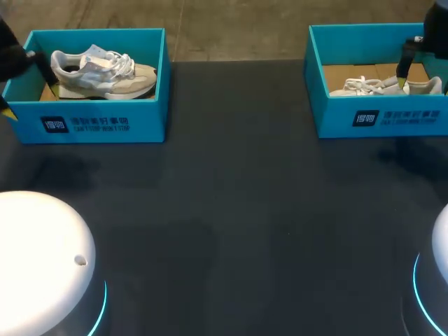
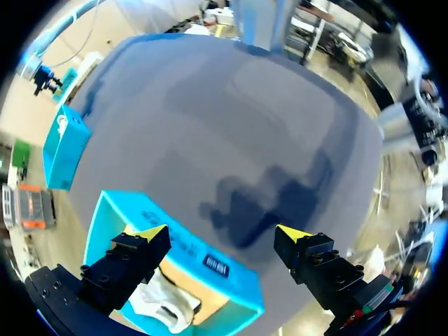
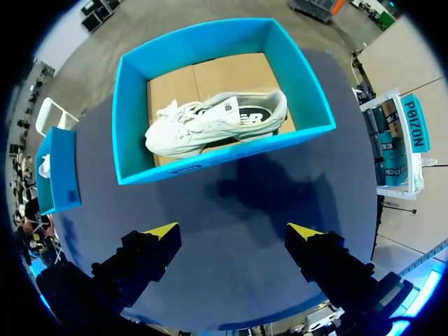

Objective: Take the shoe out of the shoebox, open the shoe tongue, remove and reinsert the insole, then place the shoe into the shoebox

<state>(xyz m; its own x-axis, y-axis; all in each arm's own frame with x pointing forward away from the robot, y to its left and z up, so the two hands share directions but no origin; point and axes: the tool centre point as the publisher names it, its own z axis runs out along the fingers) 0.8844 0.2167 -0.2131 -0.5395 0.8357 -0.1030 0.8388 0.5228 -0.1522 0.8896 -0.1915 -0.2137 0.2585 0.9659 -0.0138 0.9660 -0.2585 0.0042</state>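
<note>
Two blue shoeboxes stand at the table's far side. The left shoebox (image 1: 105,122) holds a grey and white shoe (image 1: 101,70). The right shoebox (image 1: 381,119) holds a white shoe (image 1: 385,87) standing on its sole. My right gripper (image 3: 233,231) hangs open high above the table, just short of that shoebox (image 3: 217,157), with the shoe (image 3: 217,122) ahead of it. My left gripper (image 2: 220,232) is open above the left shoebox's (image 2: 210,269) outer wall, one fingertip (image 2: 147,231) over the box. In the head view the left gripper (image 1: 31,101) and right gripper (image 1: 423,80) sit at the frame's edges.
The dark table (image 1: 238,210) stretches wide between and in front of the boxes. Two white arm bases (image 1: 42,266) stand at the near corners. Each wrist view also catches the other shoebox (image 3: 59,171) far off to one side.
</note>
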